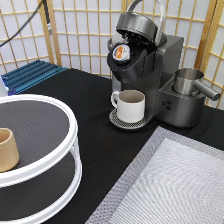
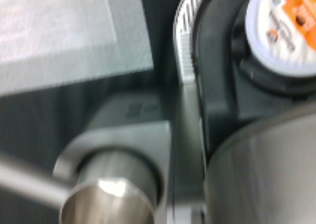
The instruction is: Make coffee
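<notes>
The gripper is out of the exterior view. The coffee machine (image 1: 150, 75) stands at one o'clock with its lid (image 1: 137, 27) raised over the seated coffee (image 1: 121, 52), and a white mug (image 1: 130, 105) fills the bay beneath. The tiered stand (image 1: 37, 150) blocks eight o'clock; the grey mat (image 1: 175, 185) at five o'clock lies bare.

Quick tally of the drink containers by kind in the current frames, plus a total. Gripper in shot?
Coffee pod, in the open brewer: 1
White handled mug, on the drip tray: 1
Tan handleless cup, on the tiered stand: 1
Steel pitcher: 1
Total: 4
Gripper: not in the exterior view.
</notes>
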Robot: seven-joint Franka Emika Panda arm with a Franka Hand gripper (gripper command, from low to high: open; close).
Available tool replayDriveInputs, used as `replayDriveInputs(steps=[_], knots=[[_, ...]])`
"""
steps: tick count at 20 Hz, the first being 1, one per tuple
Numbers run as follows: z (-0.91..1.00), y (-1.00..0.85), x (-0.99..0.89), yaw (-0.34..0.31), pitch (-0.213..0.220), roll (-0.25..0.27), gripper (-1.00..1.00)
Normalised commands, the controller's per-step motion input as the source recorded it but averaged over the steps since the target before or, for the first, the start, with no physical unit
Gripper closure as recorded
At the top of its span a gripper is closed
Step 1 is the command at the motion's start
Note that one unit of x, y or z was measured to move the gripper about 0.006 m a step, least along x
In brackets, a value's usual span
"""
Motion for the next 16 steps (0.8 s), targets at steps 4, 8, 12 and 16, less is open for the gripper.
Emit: replayDriveInputs(steps=[4, 8, 12, 16], knots=[[-0.12, 0.14, -0.29, 0.000, 0.122, -0.211, -1.00], [-0.02, 0.05, -0.30, 0.016, 0.089, -0.185, -1.00], [-0.11, -0.04, -0.08, 0.044, 0.061, -0.156, -1.00], [-0.15, 0.03, 0.05, 0.036, 0.028, -0.181, -1.00]])
